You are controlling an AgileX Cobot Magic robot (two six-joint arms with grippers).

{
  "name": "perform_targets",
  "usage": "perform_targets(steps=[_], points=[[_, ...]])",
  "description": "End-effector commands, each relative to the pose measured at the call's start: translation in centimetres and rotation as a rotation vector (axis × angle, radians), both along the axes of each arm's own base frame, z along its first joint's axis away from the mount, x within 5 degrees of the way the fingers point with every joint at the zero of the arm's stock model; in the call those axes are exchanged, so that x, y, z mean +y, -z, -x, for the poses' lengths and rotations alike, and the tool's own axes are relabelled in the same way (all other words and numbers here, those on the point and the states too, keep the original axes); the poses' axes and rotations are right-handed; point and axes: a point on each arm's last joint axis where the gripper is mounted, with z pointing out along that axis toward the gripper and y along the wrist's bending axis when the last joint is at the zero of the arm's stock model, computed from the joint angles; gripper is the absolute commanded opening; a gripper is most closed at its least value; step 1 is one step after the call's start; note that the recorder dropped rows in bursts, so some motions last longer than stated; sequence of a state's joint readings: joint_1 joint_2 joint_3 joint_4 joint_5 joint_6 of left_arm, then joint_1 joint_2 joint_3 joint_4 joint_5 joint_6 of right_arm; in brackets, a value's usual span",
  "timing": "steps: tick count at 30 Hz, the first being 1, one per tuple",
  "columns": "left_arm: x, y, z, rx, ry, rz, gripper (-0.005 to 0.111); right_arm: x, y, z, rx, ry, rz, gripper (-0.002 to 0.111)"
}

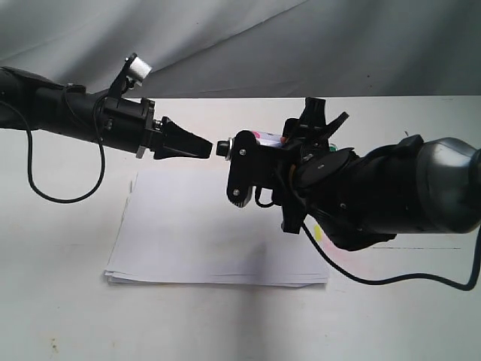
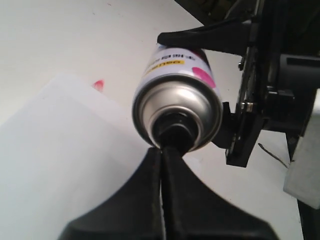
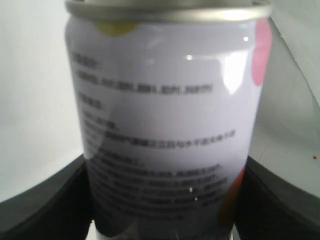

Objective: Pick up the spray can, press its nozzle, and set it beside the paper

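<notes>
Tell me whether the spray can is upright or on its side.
On its side: the right gripper holds the spray can horizontal, its nozzle facing the shut left gripper.

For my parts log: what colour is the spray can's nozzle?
Black; the nozzle shows best in the left wrist view.

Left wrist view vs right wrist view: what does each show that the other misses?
Only left wrist: the nozzle on the silver dome, the shut left tool with its tips at the nozzle, and the paper below. Only right wrist: lines of printed text on the label, too blurred to read. Both: the spray can, clamped between the fingers of the right tool.
</notes>
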State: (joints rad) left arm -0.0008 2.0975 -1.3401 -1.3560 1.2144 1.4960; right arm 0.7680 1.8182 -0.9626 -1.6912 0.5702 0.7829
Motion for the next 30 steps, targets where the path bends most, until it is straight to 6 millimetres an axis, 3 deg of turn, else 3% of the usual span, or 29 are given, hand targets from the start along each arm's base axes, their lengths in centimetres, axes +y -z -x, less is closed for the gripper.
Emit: perform_targets(steps=[1, 10, 16, 30], points=[[-0.2, 0.1, -0.1, -0.022, 0.011, 0.011, 0.0, 0.0, -0.6, -0.1, -0.03, -0.006, 0.01, 0.0], [0.3, 0.0, 0.0, -0.044, 0.027, -0.017, 0.0, 0.0, -0.6, -0.1, -0.03, -0.006, 0.01, 0.0], [0.9, -1.7, 0.3, -0.096, 0.026, -0.033, 0.0, 0.0, -0.6, -0.1, -0.03, -0.006, 0.01, 0.0], [0.7, -2.0, 0.1, -0.116, 0.013, -0.008, 0.0, 0.0, -0.6, -0.1, -0.03, -0.006, 0.01, 0.0]])
